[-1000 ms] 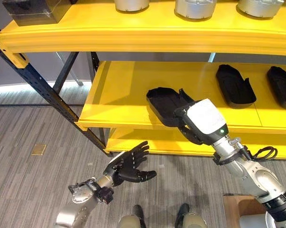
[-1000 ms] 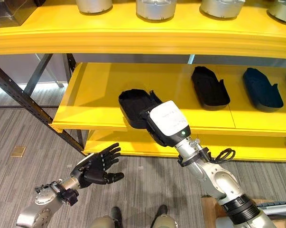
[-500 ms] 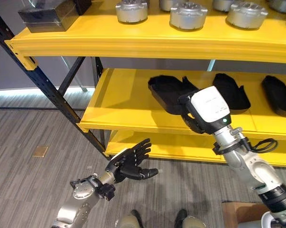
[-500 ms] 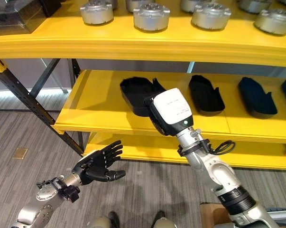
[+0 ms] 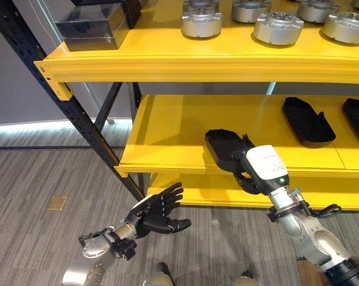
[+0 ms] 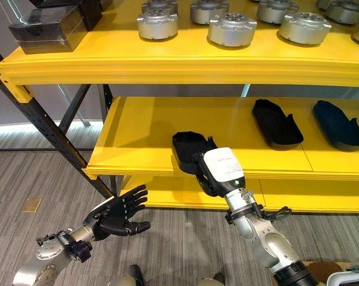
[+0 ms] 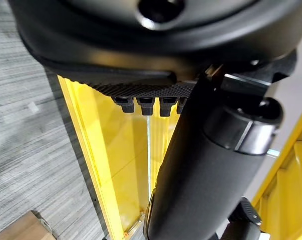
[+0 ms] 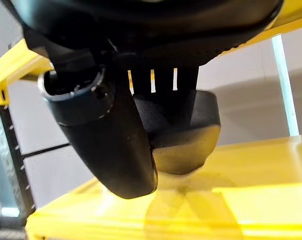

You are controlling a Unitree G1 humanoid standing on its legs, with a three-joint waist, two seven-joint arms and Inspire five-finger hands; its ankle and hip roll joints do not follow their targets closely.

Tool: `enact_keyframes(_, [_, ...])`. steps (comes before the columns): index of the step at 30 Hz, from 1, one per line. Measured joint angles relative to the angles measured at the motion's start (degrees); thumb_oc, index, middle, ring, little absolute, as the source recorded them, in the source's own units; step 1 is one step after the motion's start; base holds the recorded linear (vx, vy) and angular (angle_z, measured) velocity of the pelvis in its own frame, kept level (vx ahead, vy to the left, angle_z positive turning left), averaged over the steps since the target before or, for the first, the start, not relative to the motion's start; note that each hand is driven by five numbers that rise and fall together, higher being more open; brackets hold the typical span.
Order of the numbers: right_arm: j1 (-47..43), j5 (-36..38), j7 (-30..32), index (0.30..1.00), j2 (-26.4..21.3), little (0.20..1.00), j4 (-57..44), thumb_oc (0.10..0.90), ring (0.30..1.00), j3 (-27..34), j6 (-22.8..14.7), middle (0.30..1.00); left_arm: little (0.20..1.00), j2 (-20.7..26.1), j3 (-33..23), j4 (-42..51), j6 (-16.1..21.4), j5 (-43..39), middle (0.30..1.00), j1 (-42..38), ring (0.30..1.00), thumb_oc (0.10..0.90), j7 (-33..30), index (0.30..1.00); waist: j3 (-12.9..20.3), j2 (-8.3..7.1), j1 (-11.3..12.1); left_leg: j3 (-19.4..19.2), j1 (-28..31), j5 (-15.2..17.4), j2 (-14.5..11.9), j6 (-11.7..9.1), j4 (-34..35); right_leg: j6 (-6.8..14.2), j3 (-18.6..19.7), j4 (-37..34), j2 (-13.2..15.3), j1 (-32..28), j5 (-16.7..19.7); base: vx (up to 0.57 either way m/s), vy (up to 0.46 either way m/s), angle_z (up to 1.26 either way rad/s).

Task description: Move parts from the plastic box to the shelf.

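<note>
Right robot hand [image 5: 246, 176] is at the near edge of the middle shelf [image 5: 167, 128], thumb and fingers curled round the near end of a black tray-shaped part [image 5: 224, 146]. The right wrist view shows that grip from close up. The part is held just above the shelf surface, near end at the edge, so placement looks under way but release is not yet made.

Left robot hand [image 5: 157, 208] hangs low over the floor [image 5: 36, 179], fingers spread, holding nothing.

Already on the middle shelf, further right: two more black parts [image 6: 277, 122], well apart from the held one. Top shelf carries a row of round silver parts [image 6: 233, 28] and a dark box [image 6: 47, 28] at the left.

The plastic box is only partly in frame, so what remains cannot be judged.

No readable writing or labels.
</note>
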State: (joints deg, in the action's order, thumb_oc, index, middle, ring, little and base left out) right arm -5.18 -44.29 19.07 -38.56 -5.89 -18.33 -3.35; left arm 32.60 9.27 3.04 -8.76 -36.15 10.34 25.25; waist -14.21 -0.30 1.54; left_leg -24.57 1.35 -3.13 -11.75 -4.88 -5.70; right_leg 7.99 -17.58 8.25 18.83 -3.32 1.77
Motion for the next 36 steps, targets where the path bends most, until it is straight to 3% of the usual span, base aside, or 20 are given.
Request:
enact_keyframes(11, [-0.9,-0.1,0.0,0.3,-0.1,0.3,0.3,0.4,0.3,0.1,1.8,0.3,1.0,0.0,-0.9,0.0,0.0,0.5,1.0,2.6,1.0,0.9,1.4,1.0,-0.2,-2.0,0.5,-0.1,-2.3,1.2,-0.3,-0.4,-1.1,-1.4,-0.2,-0.1,-0.5,2.8,1.6,0.04,0.102,-0.07])
enact_keyframes(14, [-2.9,-0.3,0.0,0.3,0.0,0.3,2.9,0.4,0.3,0.1,2.4,0.3,1.0,-0.1,-0.9,-0.1,-0.1,0.4,1.0,2.1,1.0,0.9,4.0,1.0,-0.3,-1.91,0.8,2.9,-4.6,3.2,-0.3,0.3,-4.6,-1.7,-0.3,1.7,-0.5,4.3,3.0,0.07,0.179,-0.06])
enact_keyframes(15, [-3.7,-0.5,0.0,0.3,0.2,0.3,4.2,0.4,0.3,0.2,2.7,0.3,1.0,-0.1,-0.7,0.0,-0.1,0.4,1.0,1.5,1.0,0.9,4.9,1.0,-0.5,-1.75,1.5,4.5,-6.8,6.1,-0.2,1.6,-9.7,-1.8,0.0,5.4,0.0,6.6,3.5,0.08,0.027,-0.34])
enact_keyframes(16, [-4.4,-0.6,-0.1,0.3,-0.5,0.3,5.0,0.4,0.3,0.4,3.1,0.3,1.0,-0.7,0.1,0.0,-0.1,0.3,1.0,0.5,1.0,0.9,5.3,1.0,-0.9,-0.03,1.7,7.1,-9.8,9.9,0.0,3.4,-15.8,-1.7,0.6,10.3,0.2,9.2,3.7,0.13,-0.032,-0.42])
enact_keyframes(17, [-4.2,-0.7,0.0,0.3,0.3,0.3,5.9,0.4,0.3,0.5,3.4,0.3,1.0,-1.3,0.0,-0.2,-0.2,0.3,1.0,0.2,1.0,0.9,5.4,1.0,-1.5,0.38,2.0,7.6,-10.0,11.2,-1.0,3.1,-17.1,-1.4,1.6,14.7,0.4,11.0,3.4,0.17,-0.188,-0.05])
enact_keyframes(18, [-2.9,-0.7,0.0,0.3,0.3,0.3,6.3,0.4,0.3,0.5,3.4,0.3,1.0,-1.7,-0.1,-0.2,-0.3,0.3,1.0,0.1,1.0,0.9,5.1,1.0,-1.6,0.61,1.6,8.0,-10.1,11.2,-1.2,3.1,-15.9,-1.1,1.4,19.7,-0.6,12.0,-0.9,0.18,-0.409,0.2])
enact_keyframes(19, [-2.1,-0.7,-0.1,0.3,0.2,0.3,6.4,0.4,0.3,0.5,3.3,0.3,1.0,-1.6,-0.5,0.3,-0.3,0.3,1.0,0.3,1.0,0.9,5.1,1.0,-1.6,-0.14,1.6,7.7,-9.1,10.8,-1.0,2.9,-13.2,-2.4,1.0,20.8,-1.7,12.5,-4.2,0.16,-0.517,0.33])
enact_keyframes(21, [-3.6,-0.8,-0.1,0.3,-0.3,0.3,6.3,0.4,0.3,0.5,2.2,0.3,1.0,-1.6,-1.3,0.5,-1.2,0.2,1.0,0.5,1.0,0.9,4.8,1.0,-1.6,-1.6,2.0,5.3,-8.3,8.3,-0.4,1.8,-7.1,-1.0,-0.5,13.8,-2.3,12.3,-6.5,0.02,-0.369,0.03])
enact_keyframes(22, [-5.6,-1.6,-0.2,0.3,-0.2,0.3,6.3,0.4,0.3,0.6,1.8,0.3,1.0,-1.9,-1.2,-0.1,-2.4,0.3,1.0,-0.5,1.0,0.9,3.9,1.0,-2.6,-1.09,1.8,4.8,-8.2,6.1,-0.2,2.4,-6.1,0.1,-0.5,12.4,-0.4,13.1,-6.8,-0.01,-0.265,-0.11])
enact_keyframes(24, [-6.4,-2.6,-1.1,0.3,0.1,0.3,6.2,0.4,0.3,0.3,1.6,0.3,1.0,-2.0,-0.8,-0.3,-3.0,0.4,1.0,-1.0,1.0,0.9,2.4,1.0,-3.1,-0.94,2.0,5.0,-8.3,4.5,-0.5,2.7,-5.9,1.2,0.9,7.1,2.3,12.7,-5.5,0.04,-0.364,-0.03])
enact_keyframes(26, [-6.5,-2.8,-2.1,0.3,0.0,0.3,6.4,0.4,0.3,-0.4,1.3,0.3,1.0,-0.9,-1.0,-0.1,-2.9,0.4,1.0,-0.9,1.0,0.9,2.5,1.0,-3.4,-2.36,2.0,6.0,-8.2,2.0,-1.2,1.5,-3.5,2.1,0.1,1.4,2.2,9.2,-5.5,-0.02,-0.221,0.35])
enact_keyframes(27, [-7.3,-3.0,-2.7,0.3,-0.2,0.3,7.0,0.4,0.3,-0.6,1.2,0.3,1.0,-0.2,-0.9,-0.1,-2.9,0.4,1.0,-1.0,1.0,0.9,2.5,1.0,-3.7,-2.58,2.3,6.2,-8.1,0.3,-1.8,0.8,-1.1,3.0,-1.2,-0.1,1.0,9.0,-1.9,-0.06,-0.098,0.47])
enact_keyframes(29, [-9.3,-3.0,-3.8,0.3,-0.3,0.3,8.4,0.4,0.3,-0.8,1.4,0.3,1.0,-0.1,-0.4,-0.1,-3.1,0.4,1.0,-0.6,1.0,0.9,2.7,1.0,-4.5,-2.62,2.2,6.1,-8.3,0.0,-3.2,0.9,-0.5,2.4,-1.9,-0.3,-0.2,9.4,0.6,-0.07,-0.078,0.33])
enact_keyframes(30, [-10.5,-3.1,-4.7,0.3,-1.1,0.3,8.7,0.4,0.3,-0.8,2.2,0.3,1.0,-0.5,0.9,0.0,-3.8,0.3,1.0,-0.4,1.0,0.9,3.2,1.0,-5.0,-1.58,2.2,6.0,-8.0,0.7,-3.2,1.2,-2.7,1.7,-2.5,-0.1,-1.1,9.4,1.3,-0.05,-0.082,0.1])
enact_keyframes(32, [-11.9,-4.3,-4.9,0.3,-2.9,0.3,9.0,0.4,0.3,-0.8,3.0,0.3,1.0,-1.1,2.2,0.6,-4.6,0.3,1.0,0.1,1.0,0.9,5.6,1.0,-5.7,0.33,2.2,6.3,-6.7,-0.7,-3.4,0.5,0.5,0.7,-3.2,0.6,-2.5,9.7,2.0,0.01,-0.094,0.06])
enact_keyframes(36, [-13.8,-5.0,-5.7,0.3,-4.7,0.3,9.2,0.4,0.3,-0.8,4.2,0.3,1.0,-2.4,2.0,2.2,-4.9,-1.8,1.0,-0.9,1.0,0.9,5.5,1.0,-6.4,1.7,2.0,6.6,-6.1,-3.1,-3.0,-0.5,1.6,0.1,-3.6,2.2,-2.2,9.6,1.9,0.1,-0.046,0.09])
